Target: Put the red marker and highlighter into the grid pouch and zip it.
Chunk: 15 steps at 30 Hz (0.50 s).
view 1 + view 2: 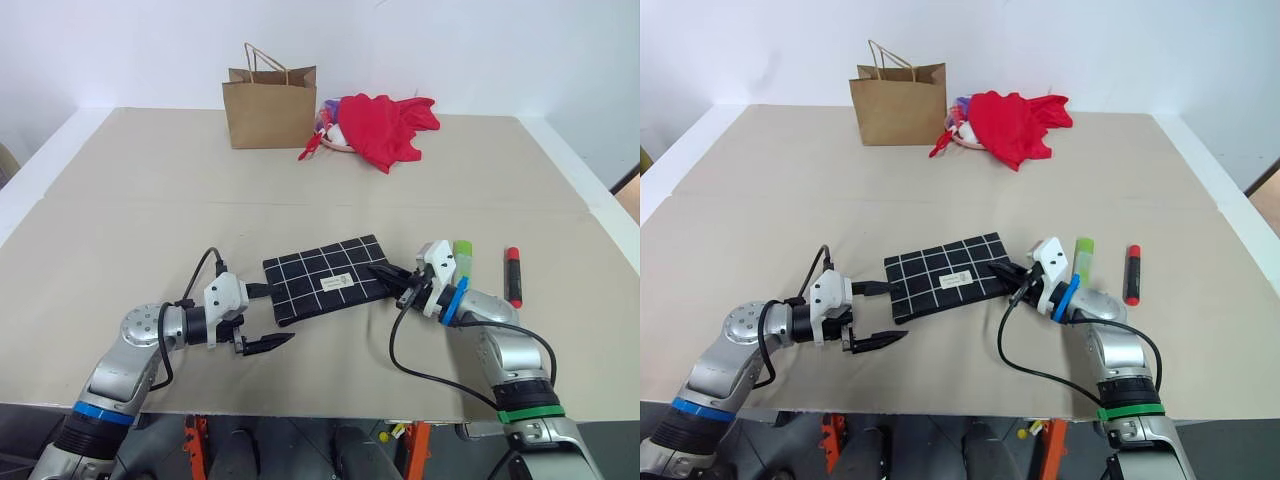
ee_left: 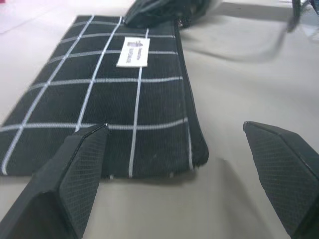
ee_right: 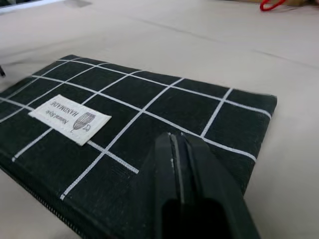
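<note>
Left wrist view: white-gridded black grid pouch (image 2: 114, 94)

Plain white wall (image 1: 480, 50), wide table (image 1: 120, 200) covered in beige sheet, even light

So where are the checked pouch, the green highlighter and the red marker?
grid pouch (image 1: 325, 279): left eye view, middle of its top face.
highlighter (image 1: 463, 256): left eye view, on its light-green body.
red marker (image 1: 513, 280): left eye view, middle of its black barrel.
</note>
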Each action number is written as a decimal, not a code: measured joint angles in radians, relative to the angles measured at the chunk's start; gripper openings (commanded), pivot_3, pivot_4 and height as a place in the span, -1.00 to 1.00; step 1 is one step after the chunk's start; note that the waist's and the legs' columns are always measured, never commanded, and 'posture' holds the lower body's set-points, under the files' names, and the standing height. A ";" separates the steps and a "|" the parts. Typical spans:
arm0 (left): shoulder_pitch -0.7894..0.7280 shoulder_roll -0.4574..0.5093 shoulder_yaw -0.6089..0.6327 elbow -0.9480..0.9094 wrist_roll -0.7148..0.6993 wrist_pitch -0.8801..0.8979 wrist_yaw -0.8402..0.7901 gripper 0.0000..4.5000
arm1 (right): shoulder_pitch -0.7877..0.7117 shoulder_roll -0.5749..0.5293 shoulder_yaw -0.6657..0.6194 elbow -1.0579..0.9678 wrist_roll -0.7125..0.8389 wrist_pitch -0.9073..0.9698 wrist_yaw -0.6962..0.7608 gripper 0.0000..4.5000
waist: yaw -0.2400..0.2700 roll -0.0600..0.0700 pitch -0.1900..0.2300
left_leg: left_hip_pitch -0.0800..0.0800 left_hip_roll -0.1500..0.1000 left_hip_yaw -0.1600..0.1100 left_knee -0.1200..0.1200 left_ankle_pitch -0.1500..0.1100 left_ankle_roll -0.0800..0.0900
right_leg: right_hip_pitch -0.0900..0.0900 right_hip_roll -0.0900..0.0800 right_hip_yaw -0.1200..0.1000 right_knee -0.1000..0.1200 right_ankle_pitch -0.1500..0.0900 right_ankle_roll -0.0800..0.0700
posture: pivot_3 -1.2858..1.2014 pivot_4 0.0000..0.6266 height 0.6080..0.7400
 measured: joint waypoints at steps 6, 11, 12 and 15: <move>0.010 0.018 0.000 0.000 0.036 -0.052 0.014 1.00 | -0.026 0.029 0.003 0.049 -0.054 -0.052 -0.040 -1.00 | -0.005 0.000 0.000 | 0.002 0.000 0.000 0.002 0.002 -0.001 | 0.002 0.000 0.000 0.000 0.001 0.004 | 0.03 -0.52 1.00; -0.042 0.074 0.000 0.157 0.149 -0.254 0.003 1.00 | -0.040 0.042 0.009 0.078 -0.078 -0.092 -0.052 -1.00 | -0.010 0.000 0.000 | 0.003 0.000 0.000 0.002 0.006 -0.001 | 0.002 0.000 0.000 0.000 0.002 0.000 | 0.03 -0.52 1.00; -0.059 0.076 0.000 0.192 0.168 -0.298 0.003 1.00 | -0.041 0.045 0.009 0.081 -0.079 -0.096 -0.053 -1.00 | -0.011 0.000 0.000 | 0.003 0.000 0.000 0.002 0.007 -0.002 | 0.002 0.000 0.000 0.000 0.002 0.000 | 0.03 -0.52 1.00; -0.111 0.064 -0.019 0.266 0.211 -0.418 0.004 1.00 | -0.046 0.054 0.012 0.085 -0.082 -0.103 -0.054 -1.00 | -0.013 0.000 0.000 | 0.003 0.000 0.000 0.002 0.007 -0.002 | 0.003 0.000 0.000 0.000 0.003 0.000 | 0.03 -0.52 1.00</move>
